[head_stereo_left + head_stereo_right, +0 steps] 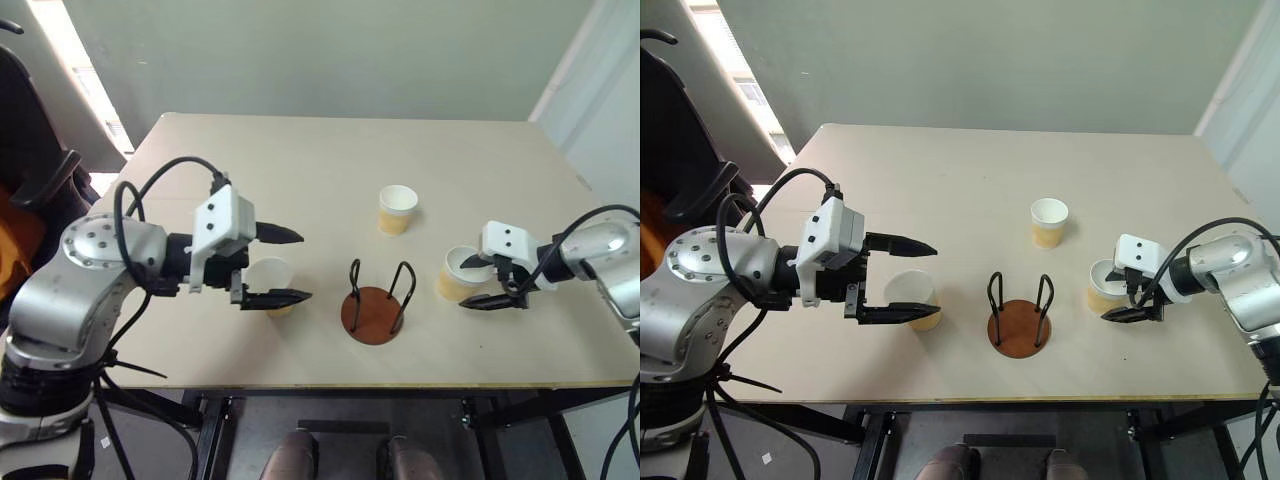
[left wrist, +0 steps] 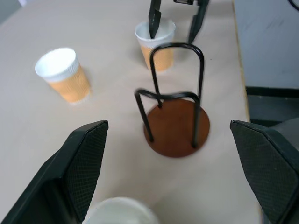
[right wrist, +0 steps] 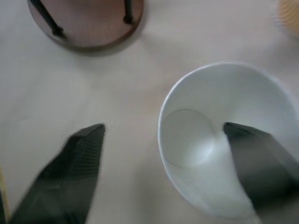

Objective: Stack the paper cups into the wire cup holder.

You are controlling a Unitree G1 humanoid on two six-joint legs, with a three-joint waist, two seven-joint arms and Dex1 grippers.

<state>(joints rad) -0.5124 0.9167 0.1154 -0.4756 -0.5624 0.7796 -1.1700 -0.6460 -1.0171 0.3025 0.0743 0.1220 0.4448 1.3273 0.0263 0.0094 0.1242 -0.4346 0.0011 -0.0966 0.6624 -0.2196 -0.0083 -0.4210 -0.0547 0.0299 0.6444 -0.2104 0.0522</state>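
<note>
While the wire cup holder [image 1: 376,303] stands empty at the desk's [image 1: 330,150] front centre, three paper cups sit round it: one behind [image 1: 397,209], one under the left gripper [image 1: 283,267] w/ fingers wide, one [image 1: 458,272] straddled by right gripper [image 1: 482,281], unclamped.

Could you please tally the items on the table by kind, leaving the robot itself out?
Paper cups: 3 — by the left gripper, far middle, at the right gripper
Wire cup holder: 1
Total: 4
</note>
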